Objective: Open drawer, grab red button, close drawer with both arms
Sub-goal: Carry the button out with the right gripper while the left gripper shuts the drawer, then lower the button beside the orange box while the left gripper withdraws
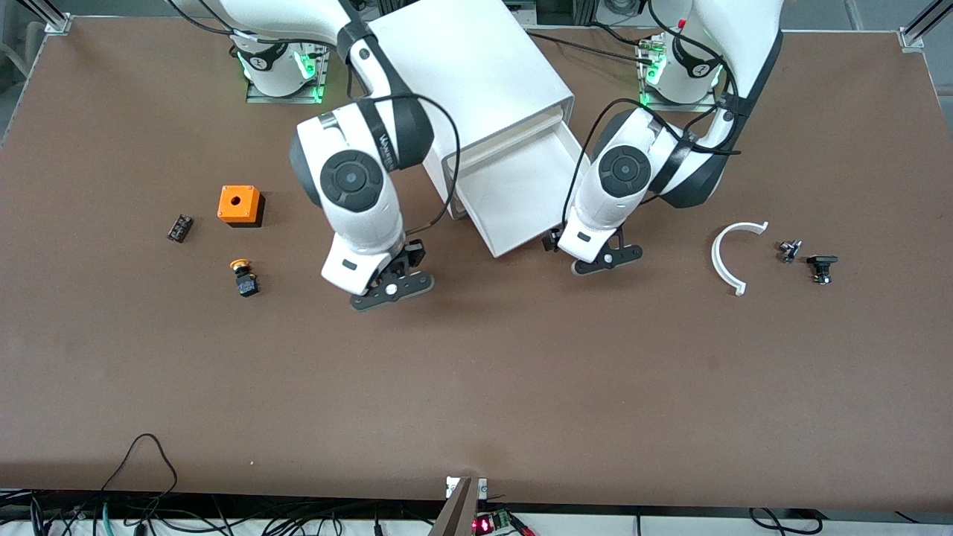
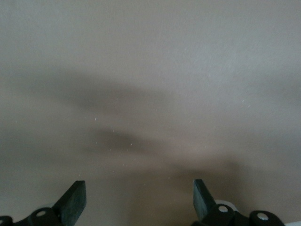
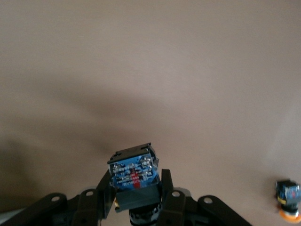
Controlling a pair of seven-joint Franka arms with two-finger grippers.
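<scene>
The drawer (image 1: 514,195) stands pulled out of the white cabinet (image 1: 476,74), and its tray shows nothing inside. My right gripper (image 1: 412,254) is high over the table beside the drawer, toward the right arm's end. It is shut on the button (image 3: 134,172): I see the black blocky body and its blue underside between the fingers (image 3: 165,186), while the red cap is hidden. My left gripper (image 1: 555,240) is at the drawer's front corner, toward the left arm's end. It is open and empty (image 2: 138,200) over bare table.
An orange box with a hole (image 1: 240,205), a small black part (image 1: 179,228) and an orange-yellow-capped button (image 1: 243,277) lie toward the right arm's end. That button also shows in the right wrist view (image 3: 288,200). A white curved piece (image 1: 733,257) and two small black parts (image 1: 822,266) lie toward the left arm's end.
</scene>
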